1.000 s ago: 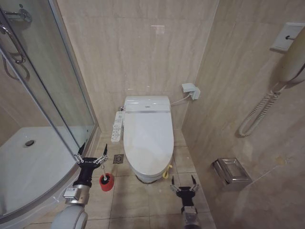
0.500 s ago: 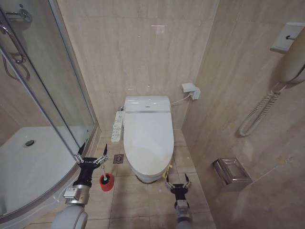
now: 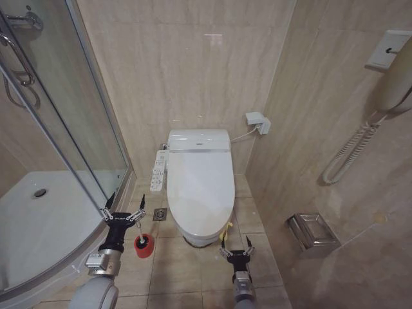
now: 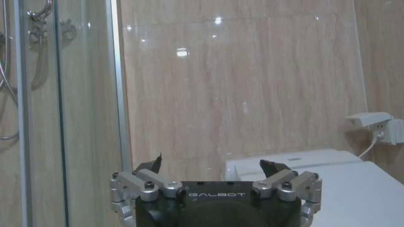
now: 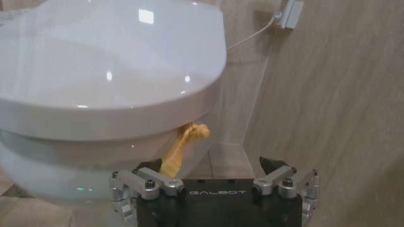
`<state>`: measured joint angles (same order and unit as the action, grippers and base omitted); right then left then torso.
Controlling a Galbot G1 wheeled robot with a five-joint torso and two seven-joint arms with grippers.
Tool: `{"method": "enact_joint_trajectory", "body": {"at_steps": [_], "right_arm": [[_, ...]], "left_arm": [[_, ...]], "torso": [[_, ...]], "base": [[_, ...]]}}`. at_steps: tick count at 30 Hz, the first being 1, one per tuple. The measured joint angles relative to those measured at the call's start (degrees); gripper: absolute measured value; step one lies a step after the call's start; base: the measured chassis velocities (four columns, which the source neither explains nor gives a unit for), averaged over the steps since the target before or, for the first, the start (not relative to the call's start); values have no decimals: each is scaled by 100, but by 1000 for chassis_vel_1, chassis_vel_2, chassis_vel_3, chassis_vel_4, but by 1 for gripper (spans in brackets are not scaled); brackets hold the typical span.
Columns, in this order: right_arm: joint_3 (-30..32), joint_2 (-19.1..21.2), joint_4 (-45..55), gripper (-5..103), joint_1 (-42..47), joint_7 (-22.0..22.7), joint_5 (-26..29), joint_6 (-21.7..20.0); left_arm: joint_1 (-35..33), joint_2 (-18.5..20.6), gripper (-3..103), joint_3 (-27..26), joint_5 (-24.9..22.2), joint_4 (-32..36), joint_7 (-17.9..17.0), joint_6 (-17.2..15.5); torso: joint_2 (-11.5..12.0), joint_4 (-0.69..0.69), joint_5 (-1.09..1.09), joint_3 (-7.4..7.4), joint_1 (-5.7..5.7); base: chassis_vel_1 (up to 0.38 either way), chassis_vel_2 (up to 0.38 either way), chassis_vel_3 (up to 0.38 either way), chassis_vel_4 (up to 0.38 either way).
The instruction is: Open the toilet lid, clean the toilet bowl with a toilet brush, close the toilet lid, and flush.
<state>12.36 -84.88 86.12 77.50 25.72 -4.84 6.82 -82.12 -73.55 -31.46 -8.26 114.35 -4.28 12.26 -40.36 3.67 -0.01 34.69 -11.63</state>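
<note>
The toilet lid (image 3: 199, 187) is down, glossy white, and hides the inside of the toilet bowl. A yellow tie (image 3: 226, 230) hangs at its front right edge. My right gripper (image 3: 235, 243) is open just in front of the tie. In the right wrist view the tie (image 5: 183, 144) hangs under the lid (image 5: 107, 61), close to one finger of the right gripper (image 5: 211, 165). The toilet brush (image 3: 138, 230) stands in its red holder (image 3: 143, 246) on the floor left of the toilet. My left gripper (image 3: 124, 206) hovers open above and beside it, holding nothing (image 4: 211, 165).
A glass shower door (image 3: 64, 129) and white shower tray (image 3: 38, 219) lie at left. A control panel (image 3: 158, 170) sits on the toilet's left side, near a floor drain (image 3: 159, 214). On the right wall are a metal holder (image 3: 313, 233), a handset (image 3: 393, 84) and a socket (image 3: 257, 122).
My right gripper has moved forward and leftward, up to the yellow tie at the lid's front right. The left arm, brush and lid are where they were.
</note>
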Motion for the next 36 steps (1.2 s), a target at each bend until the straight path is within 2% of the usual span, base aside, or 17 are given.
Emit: {"method": "enact_joint_trajectory", "body": {"at_steps": [8,24,25,31,32,36], "right_arm": [[215,-219,-666,100,-484,-10,-276,189],[443,-261,-1233,100,-817,13,-468,279],[444,-275,-1233,90,-824,8,-469,286],[459,-311,-1232,90,-837,-88,-472,315],[460,-312,-1235,63,-839,-97,-472,326],[461,-306,-1253,63,-842,-106,-473,344]], "left_arm": [[0,0,100,0,0,0,0,0],[0,0,100,0,0,0,0,0],[0,0,100,0,0,0,0,0],[0,0,100,0,0,0,0,0],[0,0,100,0,0,0,0,0],[0,0,100,0,0,0,0,0]], "torso": [[0,-1,2,0,0],[0,0,2,0,0],[0,-1,1,0,0],[0,0,1,0,0],[0,0,1,0,0],[0,0,1,0,0]], "base": [[0,0,0,0],[0,0,0,0],[0,0,0,0],[0,0,0,0],[0,0,0,0],[0,0,0,0]]}}
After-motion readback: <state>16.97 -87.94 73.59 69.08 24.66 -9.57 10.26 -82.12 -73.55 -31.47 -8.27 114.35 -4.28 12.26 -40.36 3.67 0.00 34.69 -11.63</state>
